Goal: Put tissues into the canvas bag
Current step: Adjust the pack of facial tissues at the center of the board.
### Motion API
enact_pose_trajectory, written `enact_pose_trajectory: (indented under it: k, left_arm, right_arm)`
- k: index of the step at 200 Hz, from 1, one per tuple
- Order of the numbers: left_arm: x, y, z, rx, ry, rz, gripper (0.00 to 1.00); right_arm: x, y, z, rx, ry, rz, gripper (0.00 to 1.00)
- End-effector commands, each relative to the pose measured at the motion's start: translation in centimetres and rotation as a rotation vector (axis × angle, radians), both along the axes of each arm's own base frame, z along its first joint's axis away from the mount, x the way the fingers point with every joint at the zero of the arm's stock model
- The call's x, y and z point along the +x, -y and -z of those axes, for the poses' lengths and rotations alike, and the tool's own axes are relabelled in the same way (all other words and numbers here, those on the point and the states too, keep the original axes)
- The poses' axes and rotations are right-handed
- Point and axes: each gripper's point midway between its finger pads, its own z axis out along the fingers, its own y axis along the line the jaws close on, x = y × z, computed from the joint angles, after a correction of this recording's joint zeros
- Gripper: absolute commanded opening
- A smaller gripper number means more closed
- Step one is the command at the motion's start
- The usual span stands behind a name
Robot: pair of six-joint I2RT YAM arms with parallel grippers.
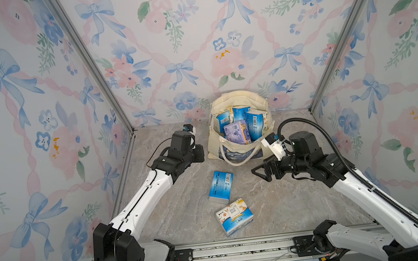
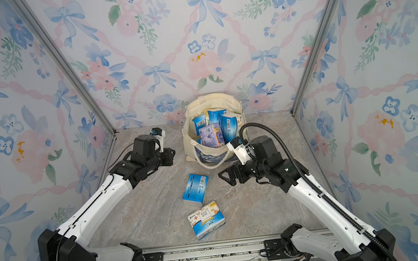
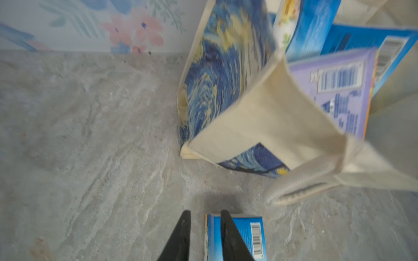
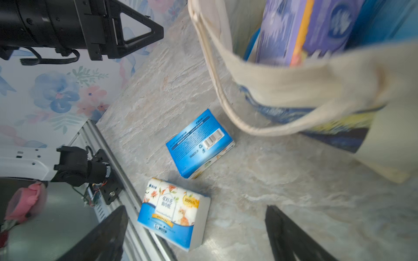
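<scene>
Canvas bag (image 1: 247,151) stands open at the back-centre of the bench (image 1: 293,201), holding several tissue packs (image 1: 254,121) on end, a lilac pack (image 1: 237,132) foremost. Two more lie outside it: a blue pack (image 1: 221,186) mid-bench, just in front of the bag's drooping handle (image 1: 238,163), and a floral blue-and-white pack (image 1: 235,216) nearer the front edge. Left gripper (image 3: 205,212) hangs beside the bag's left side, fingers narrowly apart with nothing between them; right gripper (image 1: 263,172) sits off the bag's front right corner, right of the blue pack, jaws spread wide, empty.
</scene>
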Motion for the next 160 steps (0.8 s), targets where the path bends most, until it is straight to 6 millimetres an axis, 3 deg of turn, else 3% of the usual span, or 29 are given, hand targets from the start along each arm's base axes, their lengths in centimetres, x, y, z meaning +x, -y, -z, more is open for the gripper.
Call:
enact_pose_trajectory:
  k: [1, 35, 67, 123, 160]
  left_arm:
    - [-3.9, 0.9, 2.9, -0.061, -0.162, 0.049, 0.23]
    - [-8.6, 2.3, 7.7, -0.041, -0.391, 0.121, 0.17]
    - [-13.1, 3.6, 11.8, 0.067, -0.585, 0.222, 0.18]
    - [-16.9, 1.5, 15.3, 0.197, -0.744, 0.2, 0.14]
    - [-18.6, 1.8, 16.4, 0.215, -0.799, 0.224, 0.14]
  right_arm:
    - [-3.7, -1.5, 2.1, 0.136, -0.19, -0.043, 0.95]
    - [-8.0, -1.3, 8.2, 0.055, -0.396, -0.05, 0.95]
    - [-9.4, -1.3, 11.6, 0.026, -0.493, -0.029, 0.95]
    - [-12.1, -1.7, 14.3, -0.079, -0.588, -0.116, 0.9]
    - [-13.6, -3.3, 15.3, -0.105, -0.623, -0.189, 0.88]
